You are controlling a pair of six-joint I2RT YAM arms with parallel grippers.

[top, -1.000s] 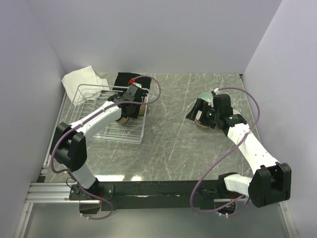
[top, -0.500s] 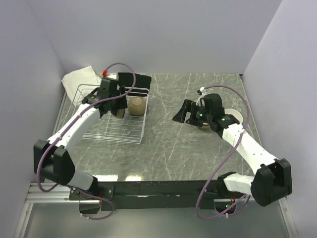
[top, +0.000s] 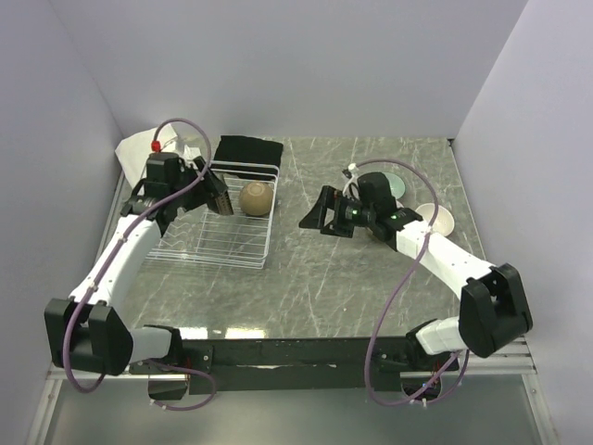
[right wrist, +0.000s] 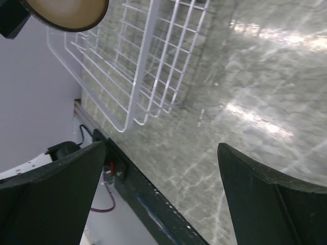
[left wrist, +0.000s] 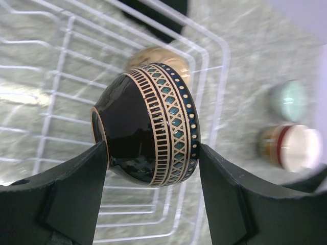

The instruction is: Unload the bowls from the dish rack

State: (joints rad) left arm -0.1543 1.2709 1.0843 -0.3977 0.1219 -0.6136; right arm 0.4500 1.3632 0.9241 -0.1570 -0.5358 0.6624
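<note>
My left gripper (top: 209, 192) is shut on the dark brown patterned bowl (left wrist: 148, 135) and holds it on its side above the white wire dish rack (top: 222, 245). A tan-brown bowl (top: 257, 197) sits in the rack's far right corner; it also shows in the left wrist view (left wrist: 158, 55) behind the held bowl. My right gripper (top: 313, 216) is open and empty over the table's middle, to the right of the rack. A pale teal bowl (top: 397, 184) and a beige bowl (top: 435, 220) stand on the table behind my right arm. The other bowls are hidden in the top view.
A white cloth (top: 139, 148) and a black cloth (top: 248, 148) lie behind the rack. In the left wrist view a red-striped bowl (left wrist: 291, 148) stands beside the teal bowl (left wrist: 288, 99). The right wrist view shows the rack's corner (right wrist: 153, 61) and the table's black front rail (right wrist: 153, 204).
My left gripper has risen and turned with the dark bowl, uncovering the tan-brown bowl. My right gripper has moved left, away from the bowls on the table.
</note>
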